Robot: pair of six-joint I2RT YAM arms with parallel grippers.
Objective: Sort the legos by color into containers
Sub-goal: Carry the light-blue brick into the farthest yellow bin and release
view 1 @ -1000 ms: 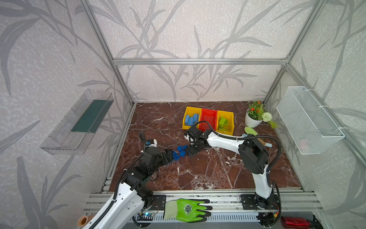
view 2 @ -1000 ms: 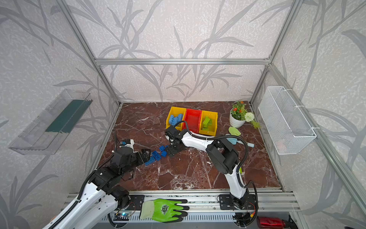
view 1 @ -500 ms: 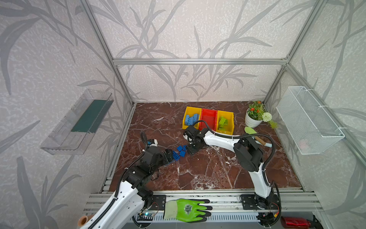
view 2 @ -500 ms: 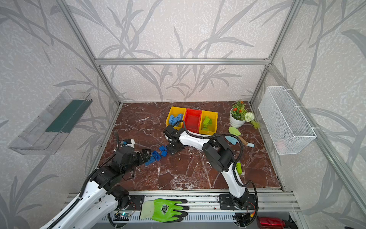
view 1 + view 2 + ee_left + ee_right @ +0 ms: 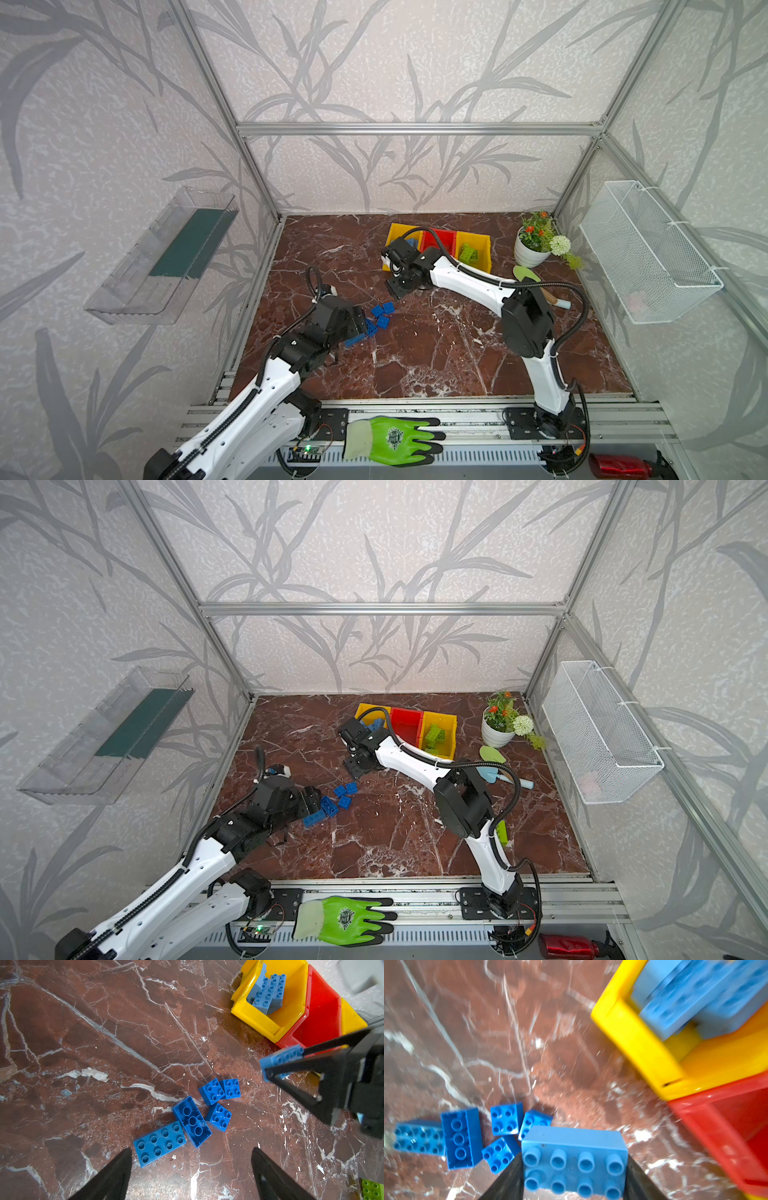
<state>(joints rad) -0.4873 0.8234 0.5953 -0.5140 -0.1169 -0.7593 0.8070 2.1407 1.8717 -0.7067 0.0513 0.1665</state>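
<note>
My right gripper (image 5: 574, 1169) is shut on a light blue 2x4 lego (image 5: 574, 1159), held studs up above the floor near the containers; in both top views it (image 5: 398, 286) (image 5: 354, 766) hangs in front of the left yellow bin (image 5: 394, 228). That bin (image 5: 259, 1020) holds several light blue legos (image 5: 268, 991). The red bin (image 5: 320, 1020) looks empty, and the right yellow bin (image 5: 451, 733) holds green legos (image 5: 434, 733). My left gripper (image 5: 191, 1150) is open, just short of a cluster of dark blue legos (image 5: 192, 1122) (image 5: 380, 318) on the floor.
A lone green lego (image 5: 501, 831) lies by the right arm. A flower pot (image 5: 530, 253) and a trowel (image 5: 525, 274) sit at the right. A wire basket (image 5: 648, 249) and a clear tray (image 5: 162, 257) hang on the walls. A green glove (image 5: 395, 440) lies on the front rail.
My right gripper has shut on the light blue lego beside the dark blue cluster and drawn back with it toward the bins. The left arm has shifted a little.
</note>
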